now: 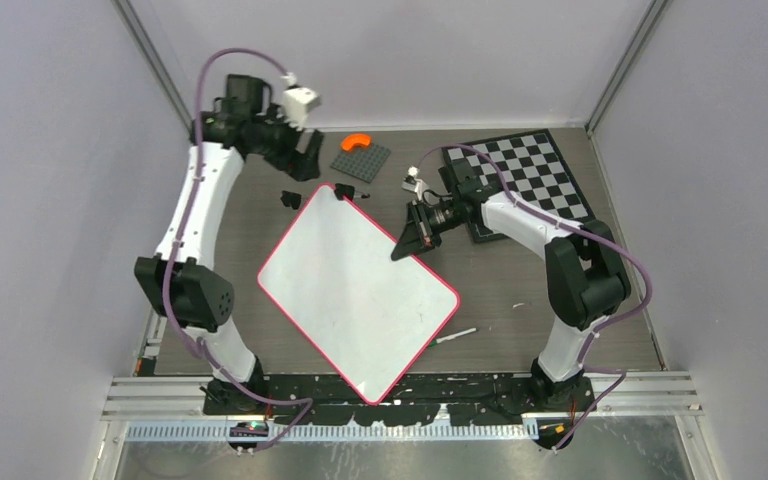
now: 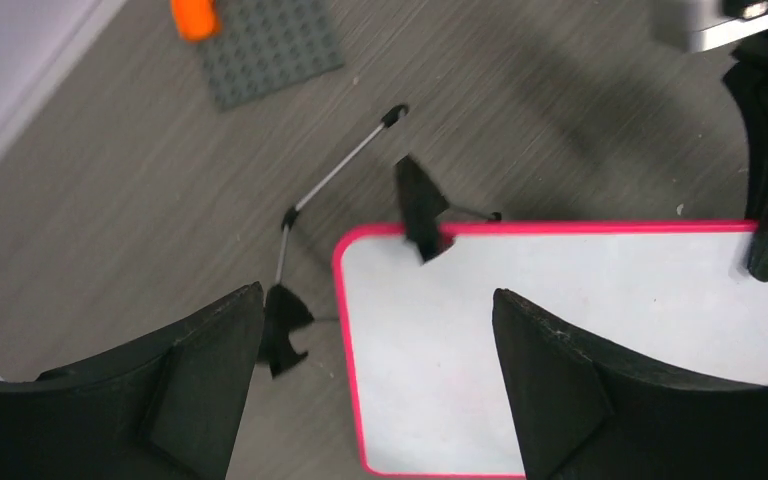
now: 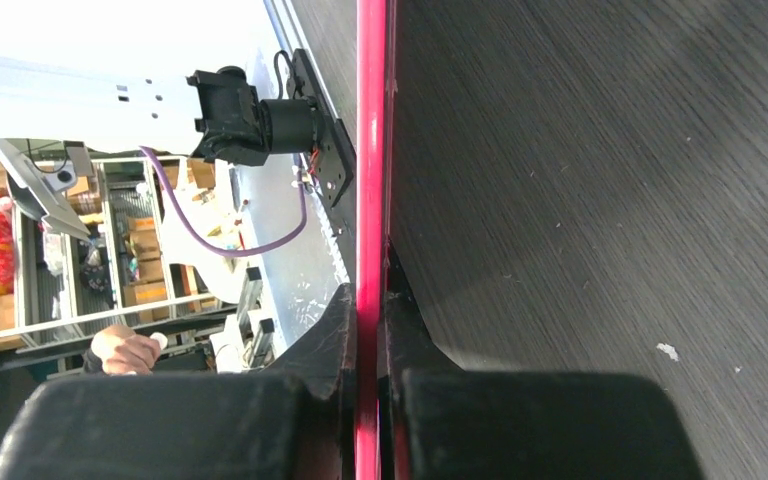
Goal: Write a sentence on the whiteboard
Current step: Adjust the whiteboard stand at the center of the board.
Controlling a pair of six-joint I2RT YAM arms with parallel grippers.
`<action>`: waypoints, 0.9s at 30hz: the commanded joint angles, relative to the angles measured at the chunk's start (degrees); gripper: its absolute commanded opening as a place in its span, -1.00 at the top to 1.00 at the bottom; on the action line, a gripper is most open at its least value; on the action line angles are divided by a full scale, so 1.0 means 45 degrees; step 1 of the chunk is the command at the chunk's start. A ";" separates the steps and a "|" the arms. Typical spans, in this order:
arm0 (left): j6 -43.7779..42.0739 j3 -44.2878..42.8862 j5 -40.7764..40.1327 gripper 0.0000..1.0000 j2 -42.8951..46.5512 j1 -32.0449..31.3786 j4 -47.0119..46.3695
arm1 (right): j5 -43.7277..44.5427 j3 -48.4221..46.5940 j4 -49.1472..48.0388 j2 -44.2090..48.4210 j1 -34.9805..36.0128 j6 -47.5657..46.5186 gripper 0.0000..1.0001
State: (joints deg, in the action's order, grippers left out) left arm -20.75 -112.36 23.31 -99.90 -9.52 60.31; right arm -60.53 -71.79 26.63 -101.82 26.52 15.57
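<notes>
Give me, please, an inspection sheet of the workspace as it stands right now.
Surface: dark wood-grain table; no spills seen.
Job's things: whiteboard set askew mid-table, no writing seen on it; one black clip on its far corner, another beside it on the table.
Clutter: chessboard; grey studded plate with orange piece; white stick by the board.
Grippers: left gripper open above the board's far corner; right gripper shut on the board's red rim.
Cables: purple cables run along both arms.
Surroundings: plain walls; a person's hand beyond the rig.
</notes>
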 commanded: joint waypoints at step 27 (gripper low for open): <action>-0.1283 -0.4384 -0.4279 1.00 -0.4796 -0.0982 0.3678 | -0.1552 0.0751 0.1354 0.1318 0.0072 -0.1667 0.99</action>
State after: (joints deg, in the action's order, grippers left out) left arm -27.75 -135.22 0.38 -126.45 -16.84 74.39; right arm -59.00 -69.12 27.07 -99.79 25.19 12.56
